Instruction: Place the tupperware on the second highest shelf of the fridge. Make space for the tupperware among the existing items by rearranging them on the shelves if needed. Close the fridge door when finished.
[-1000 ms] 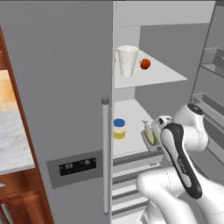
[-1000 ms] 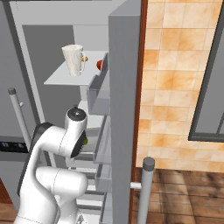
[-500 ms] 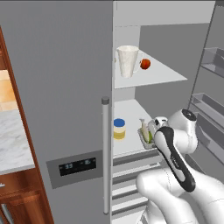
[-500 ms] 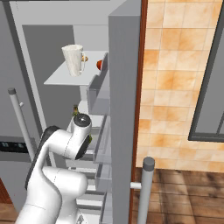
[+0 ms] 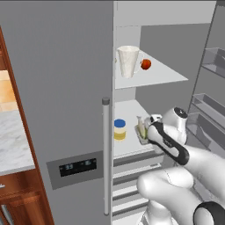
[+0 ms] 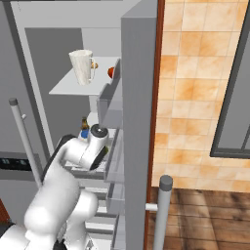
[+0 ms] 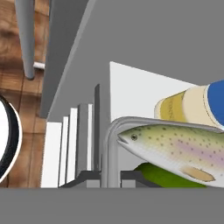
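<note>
The fridge stands open, its second-highest shelf carrying the yellow jar at the left. The gripper is clamped on the tupperware, holding it over that shelf just right of the jar, the fish inside lying lengthwise toward the jar

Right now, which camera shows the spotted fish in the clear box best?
The hand view: the spotted silver-green fish lies close up inside the clear grey-rimmed box, head and eye plain. In the left base view the fish is a small pale shape beside the arm. The right base view doesn't let me make it out.
</note>
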